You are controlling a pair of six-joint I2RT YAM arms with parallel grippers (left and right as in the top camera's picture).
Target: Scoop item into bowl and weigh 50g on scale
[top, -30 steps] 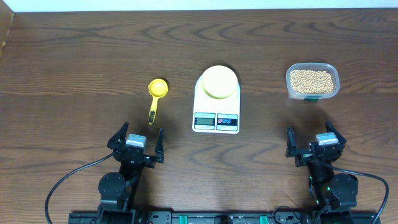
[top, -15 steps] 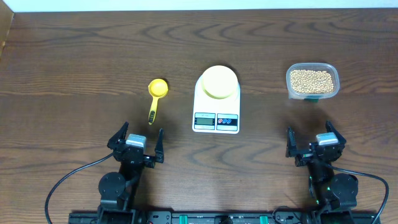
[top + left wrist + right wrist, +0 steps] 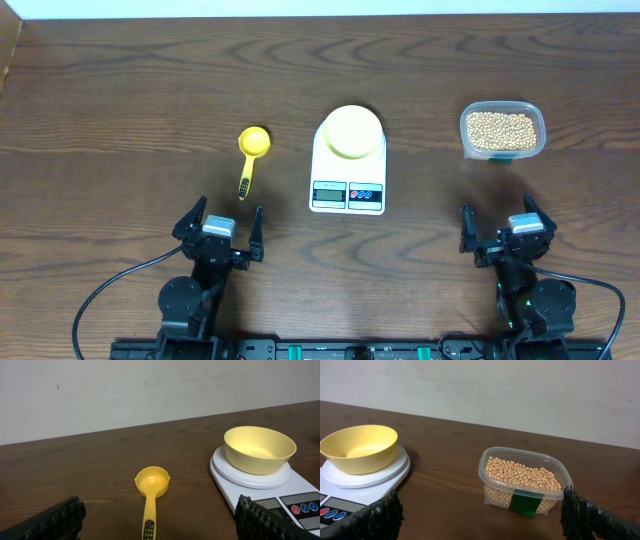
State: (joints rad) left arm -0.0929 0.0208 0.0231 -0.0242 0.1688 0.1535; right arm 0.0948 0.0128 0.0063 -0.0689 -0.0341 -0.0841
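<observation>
Wooden table (image 3: 120, 100) bears beans (image 3: 502, 130) well beyond right hand (image 3: 497, 222), which gapes empty like left hand (image 3: 225, 222).

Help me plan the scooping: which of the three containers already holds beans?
The clear plastic tub right of the scale, filled with tan beans; the yellow bowl on the scale and the yellow scoop are empty.

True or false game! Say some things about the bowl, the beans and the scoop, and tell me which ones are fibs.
The bowl sits on the scale. True.
The beans are in the bowl. False: they fill the clear tub; the bowl is empty.
The left end effector holds the scoop. False: it is open and empty; the scoop lies on the table.
The right end effector is open. True.
</observation>
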